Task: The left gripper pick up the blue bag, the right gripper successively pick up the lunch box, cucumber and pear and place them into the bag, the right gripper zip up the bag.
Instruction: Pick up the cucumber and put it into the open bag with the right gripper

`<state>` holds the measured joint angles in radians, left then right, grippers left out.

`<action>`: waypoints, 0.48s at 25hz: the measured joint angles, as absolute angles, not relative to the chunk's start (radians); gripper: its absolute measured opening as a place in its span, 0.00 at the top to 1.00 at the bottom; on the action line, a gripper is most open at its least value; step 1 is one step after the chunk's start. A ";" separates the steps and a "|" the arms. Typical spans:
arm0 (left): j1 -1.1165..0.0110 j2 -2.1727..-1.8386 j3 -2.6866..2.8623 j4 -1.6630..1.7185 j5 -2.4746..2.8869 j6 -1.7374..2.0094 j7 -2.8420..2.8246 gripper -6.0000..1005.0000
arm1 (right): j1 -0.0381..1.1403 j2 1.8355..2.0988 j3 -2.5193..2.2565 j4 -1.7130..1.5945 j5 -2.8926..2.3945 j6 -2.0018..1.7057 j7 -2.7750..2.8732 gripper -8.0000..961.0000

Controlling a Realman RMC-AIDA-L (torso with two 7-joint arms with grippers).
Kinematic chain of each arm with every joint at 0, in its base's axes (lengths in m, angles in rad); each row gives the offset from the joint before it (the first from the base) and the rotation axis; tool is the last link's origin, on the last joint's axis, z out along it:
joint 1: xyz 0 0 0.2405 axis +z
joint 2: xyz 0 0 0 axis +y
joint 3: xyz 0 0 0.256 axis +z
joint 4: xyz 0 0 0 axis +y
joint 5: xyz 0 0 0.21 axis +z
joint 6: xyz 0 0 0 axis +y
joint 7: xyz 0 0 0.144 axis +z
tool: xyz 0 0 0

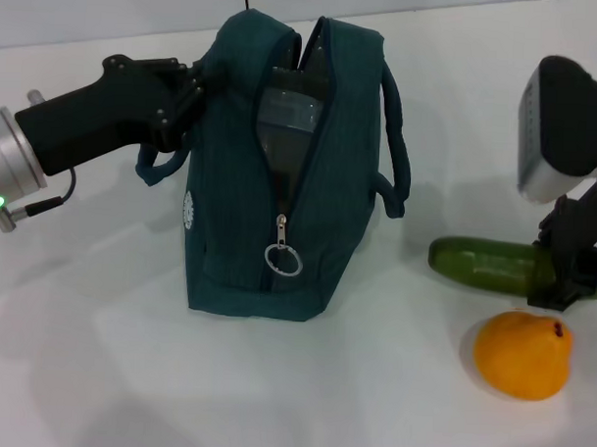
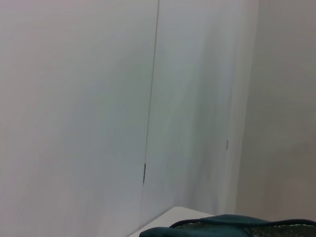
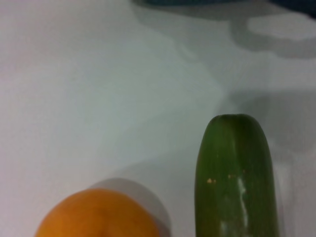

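Right now the right gripper (image 1: 568, 280) straddles the cucumber (image 1: 483, 263) at its right end — jaws across its left-right long axis, closed on it or nearly — while the left gripper (image 1: 177, 106) clamps the bag (image 1: 230, 211) handle, well leftward.

- The blue bag (image 1: 250, 212) stands upright on the bench, its top zipper open.
- The lunch box (image 1: 288, 115) sits inside it, partly visible through the opening.
- The cucumber (image 1: 483, 263) lies flat, right of the bag.
- The pear (image 1: 522, 354) rests just in front of the cucumber.
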<state>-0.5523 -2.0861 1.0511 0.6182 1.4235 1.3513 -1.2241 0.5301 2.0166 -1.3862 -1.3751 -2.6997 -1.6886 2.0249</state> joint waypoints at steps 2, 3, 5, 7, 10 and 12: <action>-0.552 -2.086 1.051 0.618 1.423 1.351 -1.224 0.95 | 0.523 2.016 -1.350 -1.389 -2.696 -1.687 2.024 0.38; -0.551 -2.086 1.051 0.618 1.423 1.351 -1.224 0.95 | 0.519 2.015 -1.326 -1.397 -2.694 -1.687 2.021 0.38; -0.547 -2.086 1.051 0.618 1.423 1.351 -1.222 0.95 | 0.509 2.014 -1.274 -1.415 -2.679 -1.685 2.014 0.38; -0.541 -2.087 1.051 0.620 1.423 1.351 -1.211 0.95 | 0.488 2.014 -1.217 -1.445 -2.623 -1.682 1.999 0.38; -0.531 -2.088 1.051 0.622 1.420 1.351 -1.189 0.95 | 0.457 2.015 -1.157 -1.477 -2.540 -1.667 1.969 0.38; -0.524 -2.088 1.052 0.625 1.407 1.353 -1.183 0.95 | 0.437 2.016 -1.121 -1.490 -2.495 -1.641 1.952 0.38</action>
